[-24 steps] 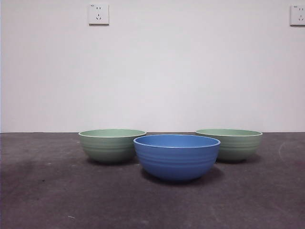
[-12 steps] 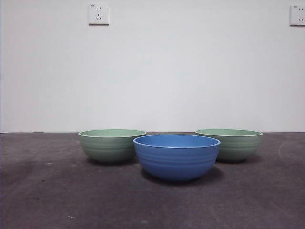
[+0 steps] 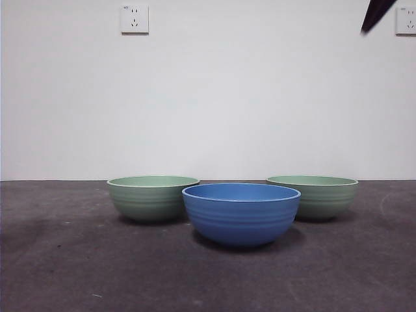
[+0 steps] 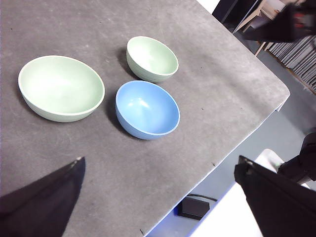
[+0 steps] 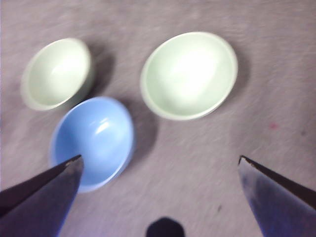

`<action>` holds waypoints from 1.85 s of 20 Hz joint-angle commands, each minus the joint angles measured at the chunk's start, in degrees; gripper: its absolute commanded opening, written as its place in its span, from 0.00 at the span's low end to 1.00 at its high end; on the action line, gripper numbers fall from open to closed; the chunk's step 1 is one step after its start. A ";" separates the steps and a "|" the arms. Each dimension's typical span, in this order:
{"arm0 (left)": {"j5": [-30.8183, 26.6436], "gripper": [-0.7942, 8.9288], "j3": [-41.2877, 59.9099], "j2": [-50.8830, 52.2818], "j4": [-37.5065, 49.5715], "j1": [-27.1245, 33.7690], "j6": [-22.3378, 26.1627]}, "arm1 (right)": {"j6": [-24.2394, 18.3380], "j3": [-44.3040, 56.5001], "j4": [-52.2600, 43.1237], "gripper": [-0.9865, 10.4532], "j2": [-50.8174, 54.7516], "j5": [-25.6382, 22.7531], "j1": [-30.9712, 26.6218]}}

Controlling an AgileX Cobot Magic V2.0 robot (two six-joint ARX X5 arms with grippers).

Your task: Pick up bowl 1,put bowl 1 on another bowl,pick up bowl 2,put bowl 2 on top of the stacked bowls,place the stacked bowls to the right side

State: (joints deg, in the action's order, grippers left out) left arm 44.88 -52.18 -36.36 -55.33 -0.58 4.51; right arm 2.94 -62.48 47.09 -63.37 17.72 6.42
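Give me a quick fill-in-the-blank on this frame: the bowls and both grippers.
1. The number of bowls on the table is ____.
2. The blue bowl stands between two bowls coloured pale ____.
3. Inside, the blue bowl is ____.
4. The left gripper and the right gripper both have their jaws ____.

Missing words: three; green; empty; open

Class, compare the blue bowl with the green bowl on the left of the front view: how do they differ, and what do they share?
The blue bowl is blue; the green bowl is pale green. The blue bowl stands nearer the front camera, the green bowl further back and to its left. Both are round, ribbed, upright and empty.
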 commanded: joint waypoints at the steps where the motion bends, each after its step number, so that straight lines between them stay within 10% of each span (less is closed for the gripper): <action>1: 0.15 0.64 -0.04 0.13 0.09 -0.20 -0.13 | 2.23 -0.07 -3.98 0.56 -4.96 -1.64 0.04; 20: -1.64 0.64 -0.04 0.13 0.02 -0.20 -0.26 | 5.64 -0.07 -23.17 0.54 -33.64 -7.41 0.04; 26: -1.88 0.64 -0.04 0.13 -0.02 -0.20 -0.26 | 5.62 -0.07 -26.56 0.23 -36.72 -7.23 0.04; 37: -2.93 0.64 -0.04 0.13 -0.07 -0.20 -0.26 | 5.60 -0.09 -28.68 0.07 -37.53 -7.17 0.04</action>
State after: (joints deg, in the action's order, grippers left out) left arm 41.95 -52.18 -36.36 -55.44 -0.60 4.43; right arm 8.19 -62.57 18.79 -100.66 10.46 6.39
